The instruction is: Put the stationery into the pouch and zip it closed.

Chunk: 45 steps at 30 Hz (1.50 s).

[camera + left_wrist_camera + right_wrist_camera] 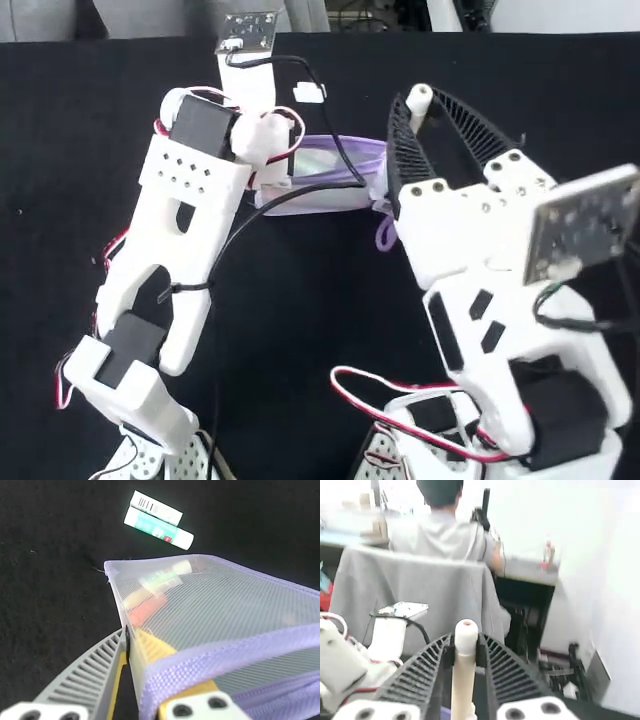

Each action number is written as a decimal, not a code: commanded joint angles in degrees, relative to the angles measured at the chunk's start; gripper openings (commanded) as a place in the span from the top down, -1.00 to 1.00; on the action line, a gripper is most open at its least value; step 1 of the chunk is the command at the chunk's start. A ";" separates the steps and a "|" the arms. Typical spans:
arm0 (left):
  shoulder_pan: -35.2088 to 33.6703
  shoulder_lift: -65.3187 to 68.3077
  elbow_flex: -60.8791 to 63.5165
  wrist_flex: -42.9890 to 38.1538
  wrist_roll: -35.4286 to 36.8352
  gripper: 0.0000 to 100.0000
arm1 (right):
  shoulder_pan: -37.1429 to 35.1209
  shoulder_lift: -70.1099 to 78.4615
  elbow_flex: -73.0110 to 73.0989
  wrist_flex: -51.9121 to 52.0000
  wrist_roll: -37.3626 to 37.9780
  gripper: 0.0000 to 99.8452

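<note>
A see-through mesh pouch (335,160) with a purple zipper edge (235,650) is held up over the black table. My left gripper (131,647) is shut on the pouch's corner, a grey finger (90,672) on one side and a yellow-padded jaw on the other. Inside the pouch (210,605) lie several items, green-white, yellow and red. A white box (156,506) and a green-white glue stick (159,528) lie on the table beyond the pouch. My right gripper (418,112) hangs above the pouch's right end, shut on a cream stick (462,680) that points upward.
Black cloth (80,120) covers the table. The two arms' bases and red-white cables (400,395) crowd the near edge. A black cable (330,130) runs across the pouch. A small white item (308,92) lies behind the pouch.
</note>
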 commanded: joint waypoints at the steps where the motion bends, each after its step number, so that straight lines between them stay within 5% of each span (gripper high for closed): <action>1: 1.10 -2.02 -0.22 0.26 0.35 0.94 | -1.05 -5.58 11.03 -13.27 -0.26 0.98; 14: 1.01 -2.02 -0.22 0.26 0.44 0.94 | -1.23 -22.81 43.21 -42.99 -0.26 0.98; 27: 0.92 -2.02 -0.22 0.26 0.44 0.94 | -1.32 -23.43 39.87 -44.84 -1.76 0.98; 45: -1.36 -2.11 -0.75 0.26 0.44 0.94 | 1.23 -22.37 53.58 -66.37 -8.26 0.98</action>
